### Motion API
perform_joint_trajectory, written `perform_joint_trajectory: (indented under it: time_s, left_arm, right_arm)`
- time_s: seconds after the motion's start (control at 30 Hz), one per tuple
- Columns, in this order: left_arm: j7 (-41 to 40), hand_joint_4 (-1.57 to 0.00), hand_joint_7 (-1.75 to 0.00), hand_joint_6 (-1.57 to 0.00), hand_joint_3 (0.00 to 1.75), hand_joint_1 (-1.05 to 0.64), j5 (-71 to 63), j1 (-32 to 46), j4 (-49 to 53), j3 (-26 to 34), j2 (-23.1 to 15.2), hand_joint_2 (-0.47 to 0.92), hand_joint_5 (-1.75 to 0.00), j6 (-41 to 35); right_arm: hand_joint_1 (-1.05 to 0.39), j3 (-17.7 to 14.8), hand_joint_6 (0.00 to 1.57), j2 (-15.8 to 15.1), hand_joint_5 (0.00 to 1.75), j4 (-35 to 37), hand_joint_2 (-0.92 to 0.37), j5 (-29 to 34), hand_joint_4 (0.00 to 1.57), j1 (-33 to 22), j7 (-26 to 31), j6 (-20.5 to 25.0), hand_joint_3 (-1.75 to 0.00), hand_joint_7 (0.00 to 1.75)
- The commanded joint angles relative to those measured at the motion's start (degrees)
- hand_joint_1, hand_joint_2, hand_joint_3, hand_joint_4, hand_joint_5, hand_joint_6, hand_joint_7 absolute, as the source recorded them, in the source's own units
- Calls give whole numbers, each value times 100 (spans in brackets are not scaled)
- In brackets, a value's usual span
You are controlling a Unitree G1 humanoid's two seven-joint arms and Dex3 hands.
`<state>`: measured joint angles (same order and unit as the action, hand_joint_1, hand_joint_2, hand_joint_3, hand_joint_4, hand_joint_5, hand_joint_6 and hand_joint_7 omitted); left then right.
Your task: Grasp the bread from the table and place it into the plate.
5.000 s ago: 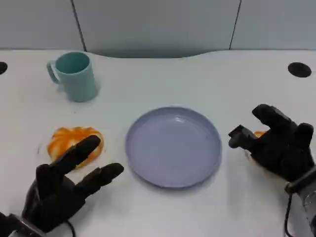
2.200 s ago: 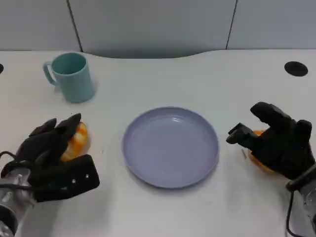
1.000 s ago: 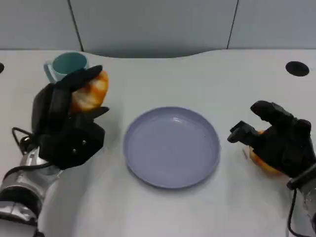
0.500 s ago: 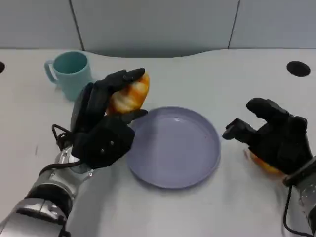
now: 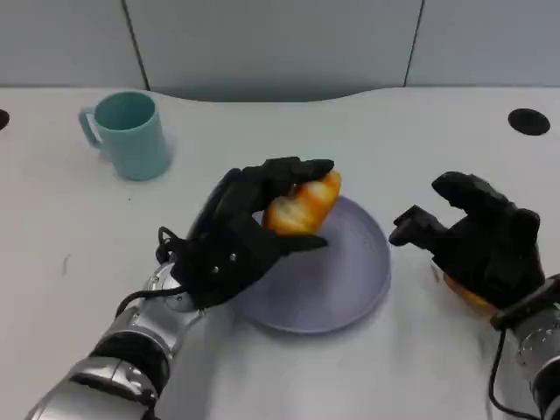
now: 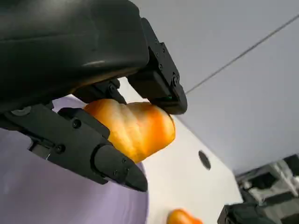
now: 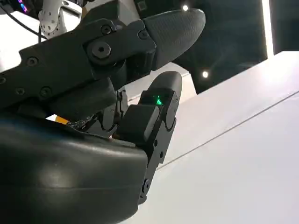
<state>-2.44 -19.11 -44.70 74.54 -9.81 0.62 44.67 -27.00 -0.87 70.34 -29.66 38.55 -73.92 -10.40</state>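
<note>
Left hand grips the bread at frame centre — over the plate; right hand, lower right, fingers apart, holds nothing.

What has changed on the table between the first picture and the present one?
The left hand took hold of the bread that lay on the table left of the plate, lifted it and carried it rightwards; it now holds it over the purple plate. The teal mug and the plate stayed in place. The right hand stayed over a second orange piece.
</note>
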Motion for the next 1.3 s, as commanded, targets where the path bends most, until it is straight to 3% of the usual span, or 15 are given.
perform_joint_trajectory:
  time_s: [0.03,0.2,0.37,0.5,0.67,0.73,0.8,0.87,0.93,1.07,1.23,1.3]
  left_arm:
    - [-210,-21,0,-27,30,-80,-661,-209,-84,-553,-375,92,-3,-403]
    - [-1218,-3,0,-15,41,-97,-1631,-321,-214,-1309,-703,92,0,-733]
    - [-1411,-4,-1,-14,47,-99,-1861,-347,-316,-1556,-942,92,-2,-766]
    - [-1038,-17,-4,-22,46,-94,-1720,-302,-567,-1541,-1269,92,-9,-510]
    - [-288,-12,-1,-18,54,-103,-1046,-21,-946,-1160,-1582,92,-8,-26]
    - [515,-16,-1,-19,55,-102,35,335,-1081,-589,-1623,92,-10,609]
    - [1493,-19,-2,-20,55,-101,1239,664,-1303,-15,-1489,92,-12,756]
    - [2634,-25,-3,-25,49,-102,2610,1038,-1716,562,-1247,92,-15,357]
    - [3195,-26,-2,-25,49,-103,3184,1200,-1939,803,-1169,92,-15,96]
    - [4716,-17,0,-11,64,-103,5006,1978,-2900,1530,-1001,92,-11,-1959]
    - [5864,-14,-1,-10,70,-104,5761,2498,-3128,2075,-1119,92,-10,-3227]
    - [6094,-15,-2,-11,64,-105,5891,2668,-3172,2249,-1144,92,-12,-3686]
  right_arm:
    - [-53,58,103,-40,97,-43,-92,44,76,79,-45,119,-10,1]
    - [-51,8,104,17,93,-33,-92,-56,74,94,-122,221,-9,1]
    - [-52,49,105,4,83,-10,-92,4,78,119,-99,268,-8,1]
    - [-51,36,105,54,78,-61,-92,-9,82,91,32,171,-7,1]
    - [-47,-83,104,150,76,-60,-92,-162,87,89,-28,306,-3,0]
    - [-48,-21,105,163,85,-76,-92,-80,84,89,51,314,-2,0]
    - [-50,31,105,162,95,-95,-92,-18,81,94,117,310,-2,0]
    - [-50,42,105,171,97,-120,-92,-22,79,107,158,348,-1,0]
    - [-50,39,105,180,97,-133,-92,-35,78,111,169,370,-1,0]
    - [-49,35,105,185,96,-148,-92,-57,76,127,161,387,-3,0]
    - [-49,24,106,150,93,-164,-92,-93,78,125,173,462,-2,1]
    - [-46,-6,107,147,90,-181,-90,-138,81,109,235,607,-1,1]
